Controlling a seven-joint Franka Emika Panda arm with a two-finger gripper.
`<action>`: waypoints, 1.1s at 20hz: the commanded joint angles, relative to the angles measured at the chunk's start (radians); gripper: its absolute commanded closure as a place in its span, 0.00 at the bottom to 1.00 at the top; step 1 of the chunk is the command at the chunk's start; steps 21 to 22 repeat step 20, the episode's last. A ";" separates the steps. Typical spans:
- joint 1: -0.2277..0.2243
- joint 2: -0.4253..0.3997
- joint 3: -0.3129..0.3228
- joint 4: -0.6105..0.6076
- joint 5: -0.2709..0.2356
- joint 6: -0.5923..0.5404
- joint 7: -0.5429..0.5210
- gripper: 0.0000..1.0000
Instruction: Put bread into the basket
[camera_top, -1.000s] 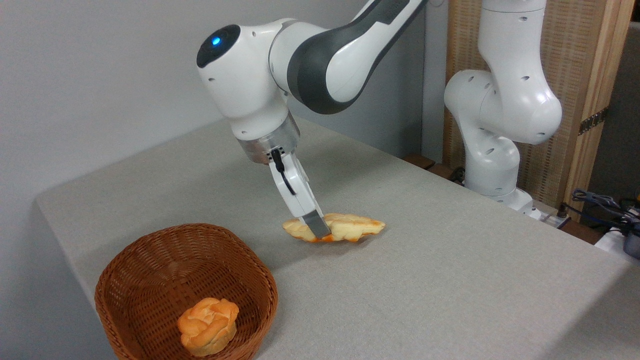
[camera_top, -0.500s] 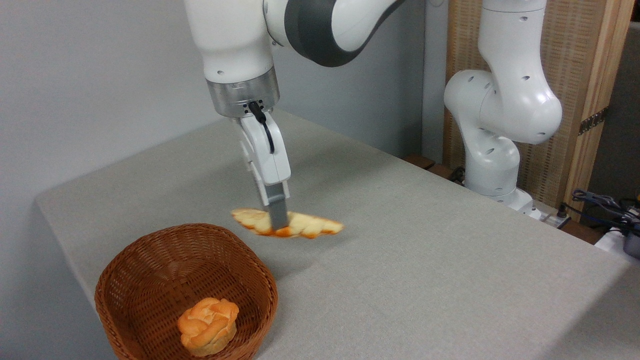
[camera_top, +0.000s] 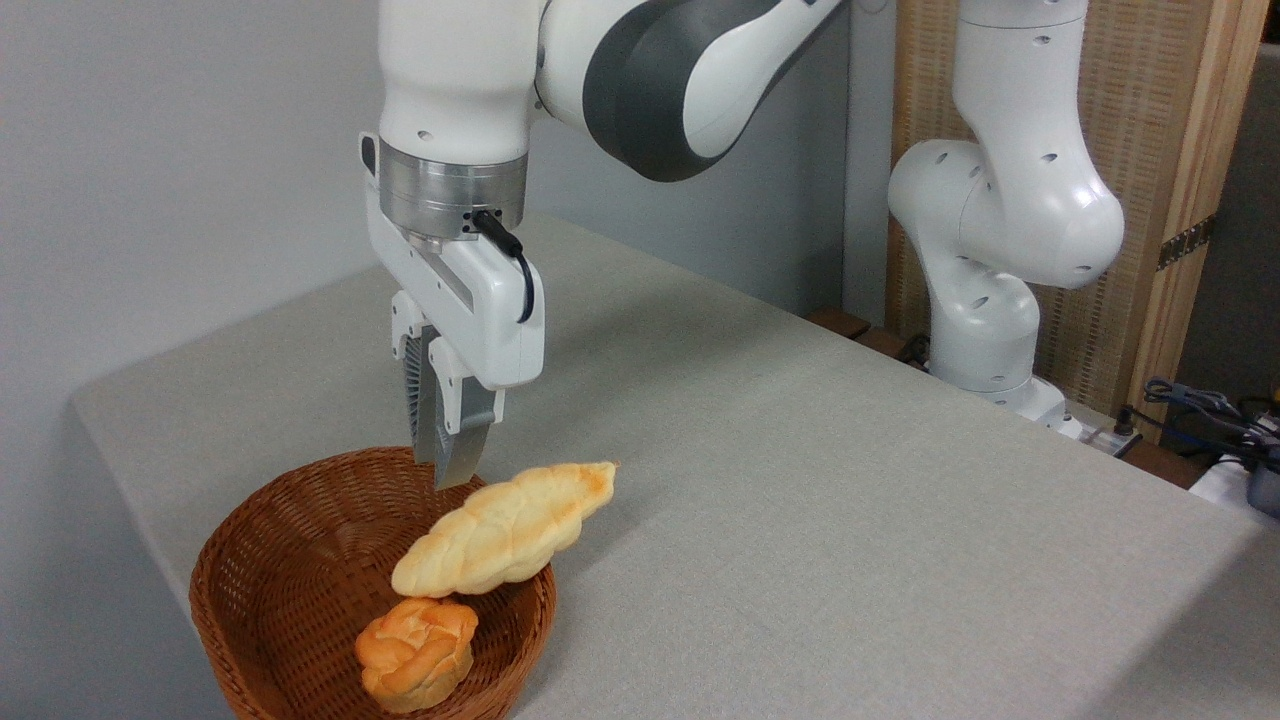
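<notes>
The bread (camera_top: 505, 530), a long pale golden braided loaf, lies tilted across the right rim of the brown wicker basket (camera_top: 250, 560). Its lower end is over the basket's inside, just above a small orange knotted bun (camera_top: 417, 652). Its browned upper tip sticks out past the rim over the table. My gripper (camera_top: 450, 478) hangs pointing down over the basket's far rim, just above and left of the loaf. It is only partly open, nothing is between its fingers, and it does not touch the bread.
The grey table (camera_top: 800, 500) stretches to the right of the basket. The arm's white base (camera_top: 990, 300) stands at the back right. Cables and dark gear (camera_top: 1220, 420) lie past the table's right edge.
My gripper carried the bread up and to the left from the table to the basket, turned at the wrist, and let go. The loaf now rests free on the basket rim.
</notes>
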 joint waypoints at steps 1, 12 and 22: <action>-0.006 0.010 0.012 0.012 -0.025 0.022 -0.008 0.59; -0.006 0.002 0.013 0.012 -0.008 -0.027 -0.137 0.00; -0.005 -0.004 0.053 0.083 0.075 -0.291 -0.138 0.00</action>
